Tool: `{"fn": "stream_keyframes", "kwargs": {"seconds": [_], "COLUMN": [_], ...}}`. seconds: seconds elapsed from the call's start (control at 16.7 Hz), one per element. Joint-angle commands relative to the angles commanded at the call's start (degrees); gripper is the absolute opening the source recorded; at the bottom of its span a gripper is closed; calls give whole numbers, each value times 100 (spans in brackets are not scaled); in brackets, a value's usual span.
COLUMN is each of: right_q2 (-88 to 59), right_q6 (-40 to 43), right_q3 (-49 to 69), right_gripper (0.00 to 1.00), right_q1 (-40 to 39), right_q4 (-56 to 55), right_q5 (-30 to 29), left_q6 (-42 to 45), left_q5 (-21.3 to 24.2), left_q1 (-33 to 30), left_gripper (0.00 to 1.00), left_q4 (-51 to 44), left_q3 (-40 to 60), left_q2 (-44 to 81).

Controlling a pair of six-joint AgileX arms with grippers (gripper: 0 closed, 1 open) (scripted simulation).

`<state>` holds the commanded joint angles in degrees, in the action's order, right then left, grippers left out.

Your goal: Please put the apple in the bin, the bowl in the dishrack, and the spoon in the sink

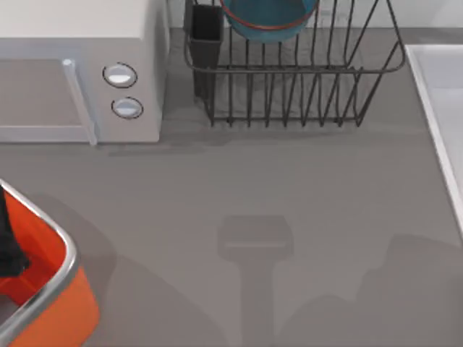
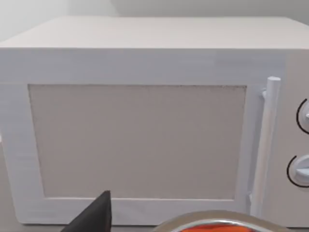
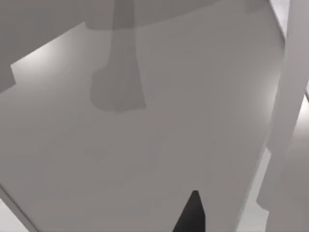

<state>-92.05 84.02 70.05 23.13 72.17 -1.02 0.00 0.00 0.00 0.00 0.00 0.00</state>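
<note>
The bowl (image 1: pixel 268 18), teal-blue with an orange-brown band, rests in the dishrack (image 1: pixel 304 87) at the back of the table. The orange bin (image 1: pixel 54 303) with its silver rim (image 2: pixel 217 224) stands at the front left. My left gripper (image 1: pixel 11 246) hangs as a dark shape over the bin at the top view's left edge; its dark tip (image 2: pixel 94 215) points toward the microwave. My right gripper (image 3: pixel 192 212) hovers over bare table beside the sink's raised rim (image 3: pixel 289 96). The sink (image 1: pixel 445 116) lies along the right edge. The apple and the spoon are out of view.
A white microwave (image 1: pixel 79 72) with two round knobs stands at the back left, its door (image 2: pixel 137 140) facing the left wrist camera. A black cutlery cup (image 1: pixel 206 36) sits at the dishrack's left corner. Arm shadows fall on the grey tabletop (image 1: pixel 253 246).
</note>
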Motion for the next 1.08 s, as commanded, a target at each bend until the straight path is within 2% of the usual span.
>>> {"fn": "stream_keyframes", "kwargs": {"seconds": [0.66, 0.9, 1.08], "right_q2": [-4550, -5617, -5972], "right_q6": [-1059, -1492, -1677], "right_q3": [6468, 7978, 8489], "right_gripper": [0, 0, 0], "right_q1": [-1006, -1306, -1425], "right_q4": [1692, 1980, 2054], "right_q5": [-6, -23, -36], "left_q6": [0, 0, 0], "left_q5": [0, 0, 0], "left_q1": [0, 0, 0], "left_gripper": [100, 100, 100], "left_q4": [0, 0, 0], "left_q3": [0, 0, 0], "left_q2": [0, 0, 0]}}
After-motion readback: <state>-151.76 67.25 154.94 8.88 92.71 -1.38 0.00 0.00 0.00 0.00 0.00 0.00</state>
